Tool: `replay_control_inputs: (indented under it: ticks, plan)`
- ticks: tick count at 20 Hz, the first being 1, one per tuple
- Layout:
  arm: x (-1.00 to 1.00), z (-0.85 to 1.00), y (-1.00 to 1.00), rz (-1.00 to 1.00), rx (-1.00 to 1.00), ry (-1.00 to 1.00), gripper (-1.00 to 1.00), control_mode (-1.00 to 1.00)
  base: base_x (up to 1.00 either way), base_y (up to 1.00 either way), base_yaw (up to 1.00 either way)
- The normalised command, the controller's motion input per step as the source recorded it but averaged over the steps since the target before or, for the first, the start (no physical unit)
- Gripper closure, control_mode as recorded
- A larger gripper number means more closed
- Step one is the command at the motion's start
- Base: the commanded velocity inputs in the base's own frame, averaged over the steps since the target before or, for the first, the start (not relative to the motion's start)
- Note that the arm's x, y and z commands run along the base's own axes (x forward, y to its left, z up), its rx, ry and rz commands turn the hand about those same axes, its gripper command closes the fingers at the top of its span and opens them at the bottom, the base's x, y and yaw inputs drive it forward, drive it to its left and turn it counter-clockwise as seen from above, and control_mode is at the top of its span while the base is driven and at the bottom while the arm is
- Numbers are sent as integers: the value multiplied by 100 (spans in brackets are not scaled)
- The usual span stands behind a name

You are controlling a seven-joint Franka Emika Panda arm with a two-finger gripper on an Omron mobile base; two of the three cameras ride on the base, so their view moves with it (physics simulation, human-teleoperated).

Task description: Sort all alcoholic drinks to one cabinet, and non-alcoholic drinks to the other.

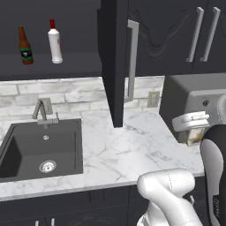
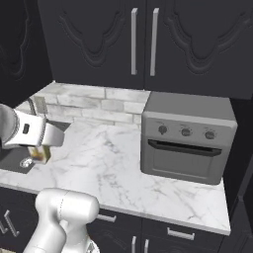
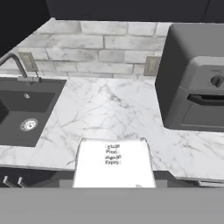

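White-veined marble counter [image 1: 119, 150] runs beneath dark charcoal cabinetry in a rendered kitchen, with a dark sink [image 1: 26, 148] and its silver faucet [image 1: 42, 112] set at the left and a grey toaster oven [image 2: 188, 141] standing at the right against a pale brick backsplash [image 2: 94, 104]. On the dark shelf of the open cabinet [image 1: 66, 62] above the sink stand 2 bottles, just beside each other: a brown beer bottle [image 1: 25, 45] with a dark label on the left and a white bottle [image 1: 54, 42] with a red cap on the right. That cabinet's tall narrow door [image 1: 115, 62], fitted with a long silver bar handle [image 1: 131, 59], swings out over the counter. The robot's gripper [image 2: 39, 150] hangs above the counter, between sink and oven, clenched around a pale cream-yellow carton [image 2: 39, 153]; in the hand view the carton's white top [image 3: 113, 162], printed with small text, sits close under the camera. In the left base view the carton [image 1: 193, 137] shows below the white hand, in front of the oven. Carved-panel doors [image 2: 143, 39] with paired slim handles close off the upper cabinet above the oven.
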Motion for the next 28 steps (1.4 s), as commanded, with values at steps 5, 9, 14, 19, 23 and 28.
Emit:
replay_control_inputs:
  ticks: [5, 9, 14, 19, 23, 28]
  plan:
    - [21, 0, -2, 2, 0, 0, 100, -100, 0, 0, 0]
    - [0, 0, 0, 2, 0, 1, 100, 100, -2, 0, 1]
    - [0, 0, 0, 0, 0, 0, 100, 100, -76, -3, 0]
    - [0, 0, 0, 0, 0, 0, 100, 100, -98, -28, -13]
    - [0, 0, 0, 0, 0, 0, 100, 100, -51, -43, -46]
    - [0, 0, 0, 0, 0, 0, 100, 100, -36, -44, -62]
